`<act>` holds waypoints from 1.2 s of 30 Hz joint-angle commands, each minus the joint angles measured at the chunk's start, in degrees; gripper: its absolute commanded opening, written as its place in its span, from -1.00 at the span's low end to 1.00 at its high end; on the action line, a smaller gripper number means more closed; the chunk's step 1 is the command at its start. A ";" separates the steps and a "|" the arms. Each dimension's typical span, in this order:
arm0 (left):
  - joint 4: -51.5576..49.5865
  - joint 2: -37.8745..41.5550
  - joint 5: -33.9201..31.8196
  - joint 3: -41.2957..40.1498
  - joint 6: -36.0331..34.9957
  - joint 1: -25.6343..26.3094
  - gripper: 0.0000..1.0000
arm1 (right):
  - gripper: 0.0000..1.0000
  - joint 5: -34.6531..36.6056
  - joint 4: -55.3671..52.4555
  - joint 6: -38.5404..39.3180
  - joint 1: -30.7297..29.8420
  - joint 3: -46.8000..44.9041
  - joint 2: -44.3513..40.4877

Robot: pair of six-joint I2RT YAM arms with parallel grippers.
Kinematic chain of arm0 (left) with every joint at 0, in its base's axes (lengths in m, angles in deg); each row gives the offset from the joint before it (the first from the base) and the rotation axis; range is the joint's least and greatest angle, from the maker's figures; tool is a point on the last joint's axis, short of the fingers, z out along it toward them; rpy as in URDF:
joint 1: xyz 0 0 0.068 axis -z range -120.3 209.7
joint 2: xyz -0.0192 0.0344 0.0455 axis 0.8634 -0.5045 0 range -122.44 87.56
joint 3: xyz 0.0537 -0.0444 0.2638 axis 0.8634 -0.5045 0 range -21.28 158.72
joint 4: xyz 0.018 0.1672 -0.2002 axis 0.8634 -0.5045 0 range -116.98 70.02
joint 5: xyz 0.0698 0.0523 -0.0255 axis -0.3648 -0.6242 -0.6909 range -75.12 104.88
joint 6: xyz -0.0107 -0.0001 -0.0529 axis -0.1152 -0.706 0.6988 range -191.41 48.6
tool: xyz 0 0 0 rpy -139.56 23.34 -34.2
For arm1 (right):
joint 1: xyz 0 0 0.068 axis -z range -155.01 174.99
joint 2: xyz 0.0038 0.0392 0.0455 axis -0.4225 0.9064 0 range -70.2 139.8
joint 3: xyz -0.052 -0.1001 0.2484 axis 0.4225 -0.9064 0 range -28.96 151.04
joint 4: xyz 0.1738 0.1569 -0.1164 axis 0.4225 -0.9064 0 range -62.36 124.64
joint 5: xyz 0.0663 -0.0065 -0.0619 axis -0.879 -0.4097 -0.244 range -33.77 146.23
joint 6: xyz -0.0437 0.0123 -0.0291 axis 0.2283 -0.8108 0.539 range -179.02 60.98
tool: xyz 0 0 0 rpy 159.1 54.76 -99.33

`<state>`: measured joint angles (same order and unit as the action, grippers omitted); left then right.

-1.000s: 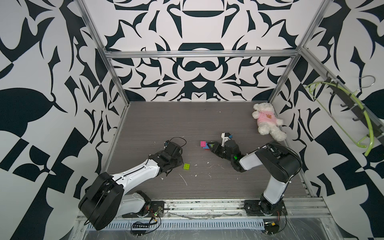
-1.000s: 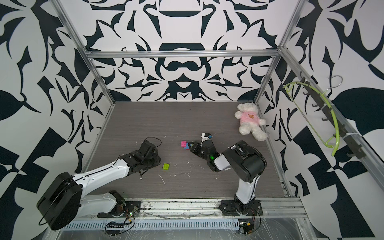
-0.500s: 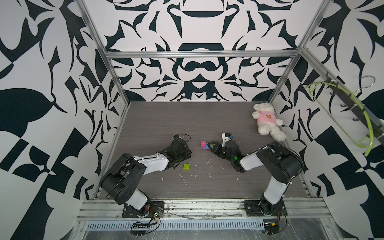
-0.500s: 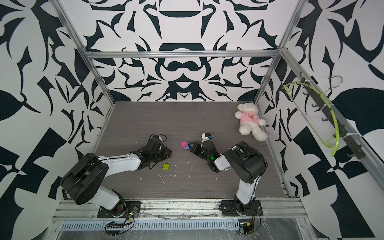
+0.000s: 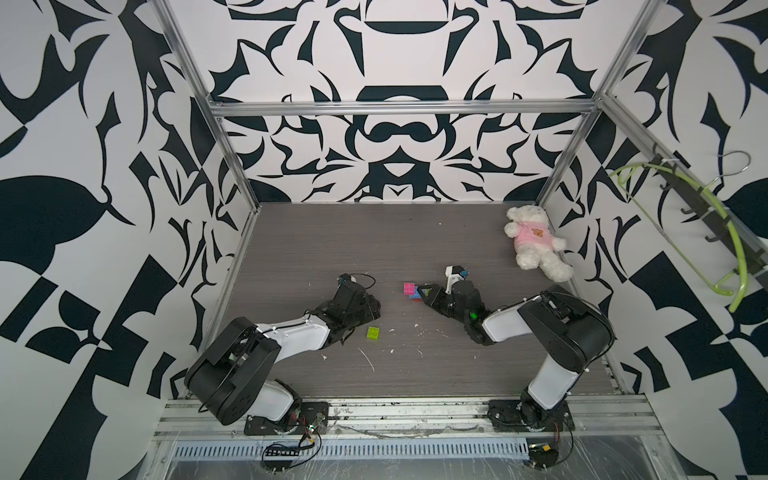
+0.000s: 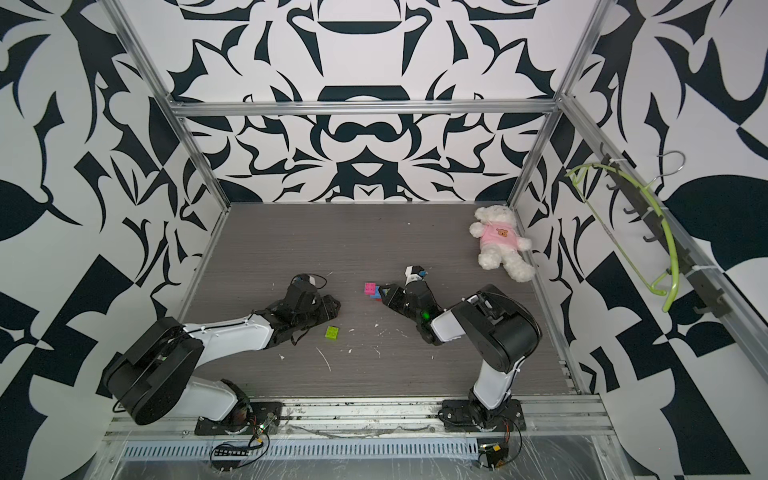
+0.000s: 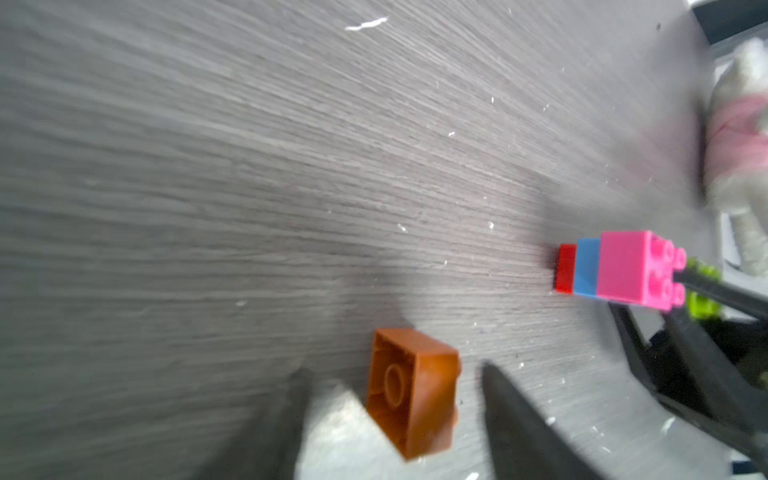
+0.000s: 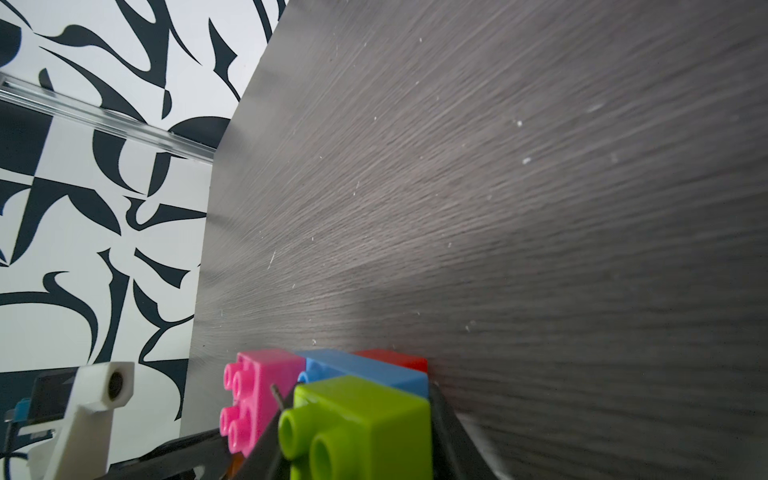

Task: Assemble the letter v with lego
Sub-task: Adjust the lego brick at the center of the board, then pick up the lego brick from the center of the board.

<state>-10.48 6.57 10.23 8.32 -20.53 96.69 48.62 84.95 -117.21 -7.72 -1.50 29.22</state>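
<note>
Carrying orange brick [image 7: 415, 390] toward cluster, likely | left gripper [image 7: 395, 370]: jaws holding it | brick held tilted above table [image 7: 249, 166], hollow underside showing, near brick cluster [image 7: 615, 270] | right gripper [image 5: 420, 291]: clamped on cluster's lime green brick [image 8: 361, 428] | tip: square brick to cluster, approach slowly.

Dark grey wood-grain table [image 5: 332, 249] carrying everything. Loose lime green brick [image 5: 372, 333] [image 6: 331, 333] lying studs-up toward front, showing in both top views. Near middle, brick stack [image 5: 410, 289] sitting with red base touching table. Tilted orange brick [image 7: 411, 390] showing hollow underside. White teddy bear [image 5: 534, 245] lying in far right corner. Small white flecks [image 5: 366, 359] lying scattered across front half.
</note>
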 commanded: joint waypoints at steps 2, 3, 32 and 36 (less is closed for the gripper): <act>-14.02 4.17 -2.41 3.10 -4.42 2.02 0.64 | -1.00 0.85 0.50 1.53 0.28 0.00 -2.20; -18.20 4.59 -3.99 5.14 -5.69 3.42 0.64 | -1.00 0.85 0.47 1.55 0.28 0.00 -2.25; -41.14 -3.59 -5.89 18.63 -9.13 12.42 0.50 | -1.00 0.67 -0.73 2.30 0.54 -0.48 -3.31; -41.80 -4.14 -4.06 18.97 -14.18 13.28 0.48 | -1.00 0.52 -0.49 2.21 0.54 -0.39 -2.96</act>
<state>-49.89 1.85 4.88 25.59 -30.89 109.52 48.59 83.20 -115.79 -7.35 -2.05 27.56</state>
